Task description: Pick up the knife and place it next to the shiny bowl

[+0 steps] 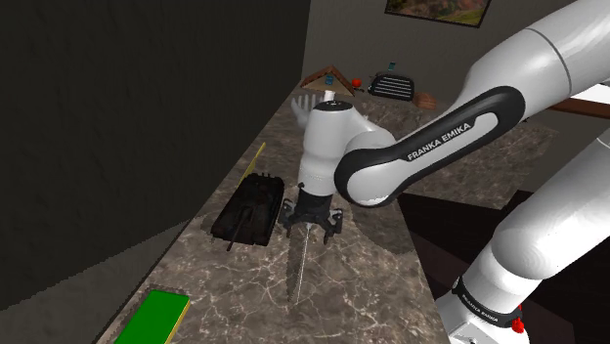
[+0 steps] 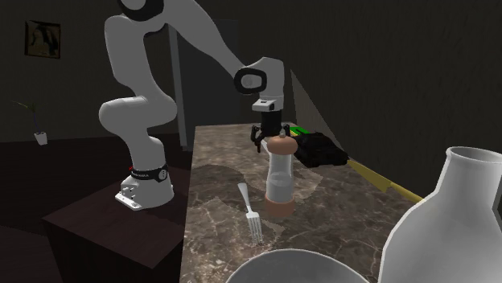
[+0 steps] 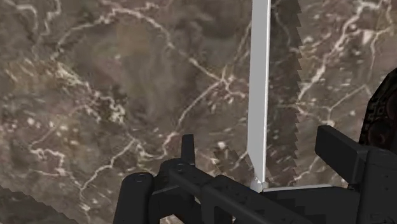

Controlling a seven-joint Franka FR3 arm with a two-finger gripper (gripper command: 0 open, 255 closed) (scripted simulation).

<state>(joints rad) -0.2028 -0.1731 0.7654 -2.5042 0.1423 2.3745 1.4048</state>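
The knife (image 3: 259,95) is a long pale blade with a jagged dark shadow along one side, lying on the marble counter (image 3: 114,95). In the shoulder view the knife (image 1: 300,266) is a thin light line running from under my gripper (image 1: 311,223) toward the counter's near end. My gripper (image 3: 264,156) hangs low over the blade's narrow end, open, with both fingers apart and not touching it. The pale bowl (image 2: 294,269) sits at the near edge of the second exterior view, far from the gripper (image 2: 269,133).
A dark toy tank (image 1: 249,208) lies close beside the gripper. A tall mill (image 2: 279,177) stands in front of it, with a fork (image 2: 249,212) nearby. A white vase (image 2: 454,217), a green book (image 1: 154,318) and a yellow strip (image 1: 256,158) are also on the counter.
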